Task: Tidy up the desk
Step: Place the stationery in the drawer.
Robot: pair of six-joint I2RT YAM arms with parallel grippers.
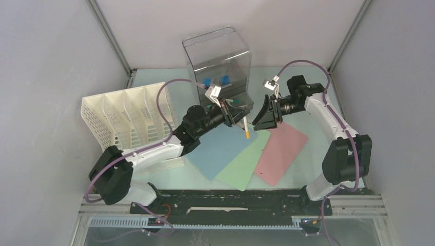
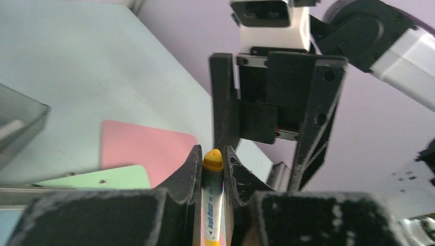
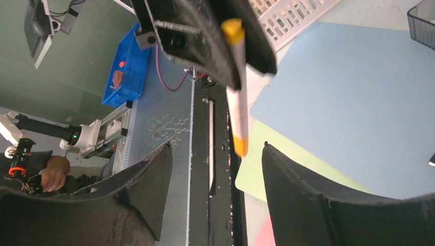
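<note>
- The left end effector [image 1: 237,117] is closed on a pen [image 1: 246,129], pinching the white barrel near its upper yellow cap. The rest of the pen hangs free below the fingers.
- The right end effector [image 1: 261,119] faces it from close by with its jaws wide and nothing between them. It is not touching the pen.
- The worktop [image 1: 300,166] lies beneath both end effectors. It is rigid and fixed, so we judge there is nothing on it to grip; we handle only what it carries.
- We judge the pen to be light, stiff and smooth, so it is likely to slip or swing. For a handover, the free lower barrel just above the yellow tip is the place to grip.
- Below the left end effector, blue [image 1: 223,148], green [image 1: 243,164] and pink [image 1: 282,151] sheets overlap in a fan.
- They look thin, bendy and flat against the worktop, so we would pinch one at an exposed corner or edge.
- A white rack [image 1: 128,115] stands to the left of the left end effector, and a clear box [image 1: 218,56] stands beyond both.
</note>
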